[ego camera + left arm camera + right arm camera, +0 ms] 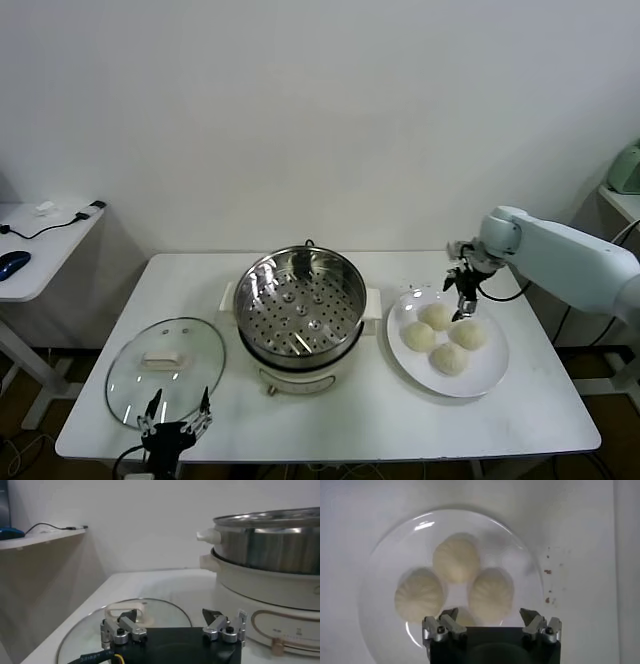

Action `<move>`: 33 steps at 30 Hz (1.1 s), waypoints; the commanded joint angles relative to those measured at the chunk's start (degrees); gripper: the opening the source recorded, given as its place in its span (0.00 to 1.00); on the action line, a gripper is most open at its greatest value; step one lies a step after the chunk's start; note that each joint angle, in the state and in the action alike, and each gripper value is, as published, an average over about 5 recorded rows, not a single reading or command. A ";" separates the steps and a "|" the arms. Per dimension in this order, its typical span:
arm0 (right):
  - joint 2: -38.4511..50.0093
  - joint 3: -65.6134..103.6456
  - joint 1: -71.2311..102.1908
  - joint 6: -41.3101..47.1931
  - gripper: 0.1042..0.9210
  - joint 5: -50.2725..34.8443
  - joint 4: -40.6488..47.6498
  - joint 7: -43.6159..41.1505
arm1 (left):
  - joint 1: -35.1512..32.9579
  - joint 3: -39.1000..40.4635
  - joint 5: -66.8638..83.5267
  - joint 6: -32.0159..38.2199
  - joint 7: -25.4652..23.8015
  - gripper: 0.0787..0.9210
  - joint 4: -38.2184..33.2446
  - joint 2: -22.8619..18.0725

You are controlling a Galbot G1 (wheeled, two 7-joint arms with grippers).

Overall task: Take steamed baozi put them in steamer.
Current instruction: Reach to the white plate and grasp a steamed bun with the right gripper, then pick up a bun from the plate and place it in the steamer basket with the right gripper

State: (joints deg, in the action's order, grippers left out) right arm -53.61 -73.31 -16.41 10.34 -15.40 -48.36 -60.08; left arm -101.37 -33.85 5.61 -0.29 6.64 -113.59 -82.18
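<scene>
Jaws wide on right gripper (490, 625), poised above plated steamed baozi (455, 558); first pick pending, needs descent. Left gripper (177, 413) spread, parked. Steamer (300, 300) empty.

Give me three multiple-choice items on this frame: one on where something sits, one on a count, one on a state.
1. Where does the glass lid lie?
A. on the steamer
B. on the table, on the robot's left of the steamer
C. on the plate

2. How many steamed baozi are on the plate?
A. two
B. four
C. six

3. What state is the right pincer in?
A. open above the baozi, holding nothing
B. shut on a bun
C. resting inside the steamer

Key: 1 B, the lid lies flat beside the uncovered steamer. 2 B, the head view shows four buns. 3 A, its fingers stand apart over the plate. The left pincer waits open near the lid.
</scene>
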 commanded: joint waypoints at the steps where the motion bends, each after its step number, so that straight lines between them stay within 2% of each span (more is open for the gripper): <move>1: -3.70 1.20 3.41 0.81 0.88 1.65 5.38 0.88 | 0.04 0.13 -0.26 0.02 -0.01 0.88 0.23 -0.03; 12: -6.73 4.75 5.90 0.58 0.87 2.58 9.47 1.82 | 0.35 0.43 -0.47 -0.16 0.05 0.88 0.39 -0.13; 19: -6.46 3.86 5.42 0.96 0.69 3.23 8.71 0.80 | -0.17 0.91 -0.63 -0.26 0.03 0.88 0.02 -0.41; 23: -6.20 3.58 4.74 1.02 0.64 3.46 8.06 0.75 | -0.22 1.11 -0.81 -0.26 0.06 0.88 -0.02 -0.55; 29: -3.94 -0.95 -2.55 0.53 0.61 2.23 1.96 0.01 | -0.28 1.15 -1.09 -0.46 0.10 0.88 -0.53 -0.65; 33: -2.95 -9.44 -16.79 -0.99 0.61 -3.58 -5.35 -1.37 | -0.26 1.20 -1.21 -0.66 0.09 0.88 -1.05 -0.52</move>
State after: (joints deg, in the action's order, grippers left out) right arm -57.68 -76.88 -23.18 9.55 -15.99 -48.09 -61.09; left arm -101.59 -32.70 4.43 -0.94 6.73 -114.49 -82.80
